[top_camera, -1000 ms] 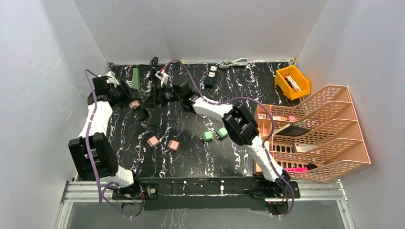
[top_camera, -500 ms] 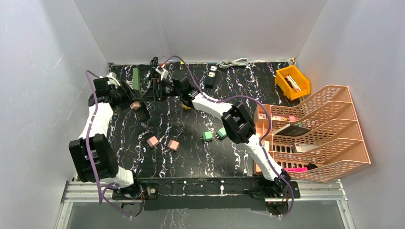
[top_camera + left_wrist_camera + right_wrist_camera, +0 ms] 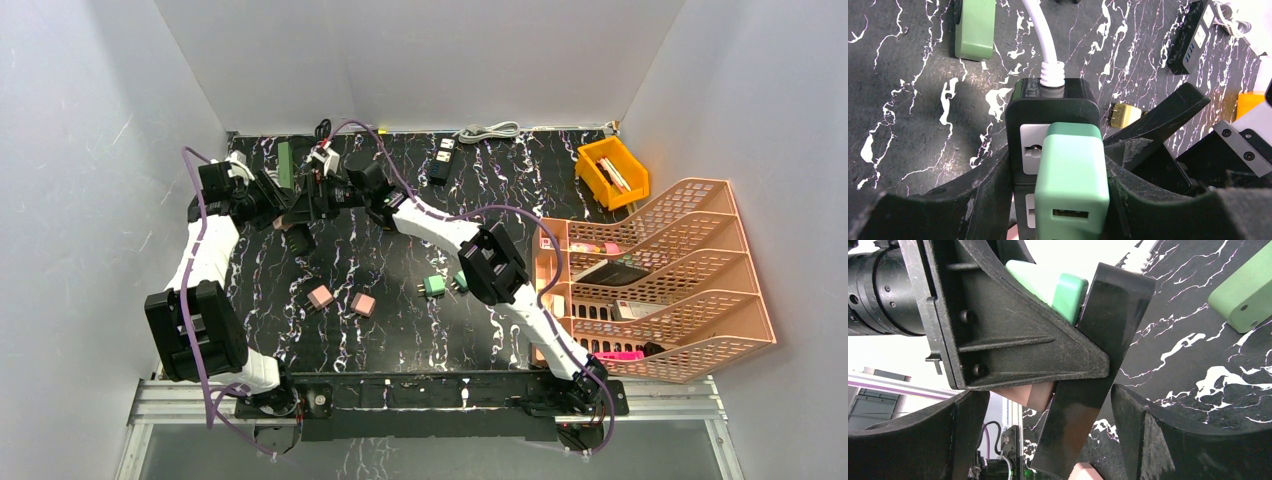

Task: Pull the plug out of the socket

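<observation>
Green boxy plastic plug (image 3: 1070,185) sat pushed into the white socket face of a black power strip (image 3: 1053,100) with a white cord (image 3: 1044,40), over at the far left of the black marble-look worktop (image 3: 908,110). Left pincer (image 3: 1058,192) was clamped narrow on the strip's sides, with the plug poking out between its fingers. Right pincer (image 3: 1048,440) was spread wide, right up against the left one, fingers either side of the strip's end and gripping nothing. Loose green adapters (image 3: 434,286) and pink adapters (image 3: 320,296) lay nearer the arm bases.
</observation>
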{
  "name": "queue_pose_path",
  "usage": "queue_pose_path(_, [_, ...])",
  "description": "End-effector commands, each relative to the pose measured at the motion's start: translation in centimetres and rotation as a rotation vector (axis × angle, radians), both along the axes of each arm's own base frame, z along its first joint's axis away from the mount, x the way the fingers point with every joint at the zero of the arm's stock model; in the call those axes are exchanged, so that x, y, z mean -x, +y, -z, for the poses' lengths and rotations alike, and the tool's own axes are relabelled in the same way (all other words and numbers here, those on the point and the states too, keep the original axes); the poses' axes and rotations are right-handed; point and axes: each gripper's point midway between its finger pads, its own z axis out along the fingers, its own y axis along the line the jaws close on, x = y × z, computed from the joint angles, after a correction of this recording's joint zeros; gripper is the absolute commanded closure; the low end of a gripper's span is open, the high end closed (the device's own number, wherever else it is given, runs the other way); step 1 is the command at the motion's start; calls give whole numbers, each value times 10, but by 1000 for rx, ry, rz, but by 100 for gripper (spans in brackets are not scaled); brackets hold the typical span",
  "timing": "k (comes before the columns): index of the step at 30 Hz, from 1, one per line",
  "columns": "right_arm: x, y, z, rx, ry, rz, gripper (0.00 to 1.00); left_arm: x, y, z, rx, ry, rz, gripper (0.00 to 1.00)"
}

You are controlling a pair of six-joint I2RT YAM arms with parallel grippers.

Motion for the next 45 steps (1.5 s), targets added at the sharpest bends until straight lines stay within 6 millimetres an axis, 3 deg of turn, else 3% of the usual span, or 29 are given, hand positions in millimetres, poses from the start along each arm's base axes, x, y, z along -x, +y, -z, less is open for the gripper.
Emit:
queue_pose_path(1, [5, 10, -13, -24, -60, -2, 2, -5, -10, -31, 14, -99, 30, 100])
queue_pose_path(21, [9, 16, -22, -15, -52, 34, 5, -5, -9, -20, -39, -49, -25, 100])
queue_pose_path(24, [9, 17, -21, -21, -41, 35, 15, -3, -10, -21, -40, -50, -26, 100])
queue_pose_path(31, [15, 16, -24, -62, -12, -2, 70, -1, -8, -27, -46, -60, -44, 98])
queue_pose_path(33, [18, 13, -27, -82, 8, -19, 83, -1, -3, -31, -65, -69, -63, 91])
queue_pose_path(34, [18, 12, -29, -91, 15, -26, 89, -1, -1, -31, -73, -68, -75, 81])
queue_pose_path(36, [19, 9, -29, -102, 24, -38, 100, 1, 5, -44, -103, -99, -102, 52])
queue_pose_path(38, [19, 7, -32, -110, 22, -44, 100, 2, 13, -52, -135, -108, -137, 14])
queue_pose_path(39, [19, 6, -32, -114, 22, -47, 100, 2, 17, -59, -150, -120, -153, 3])
queue_pose_path(45, [18, 0, -32, -134, 37, -60, 100, 6, 48, -91, -134, -199, -269, 2])
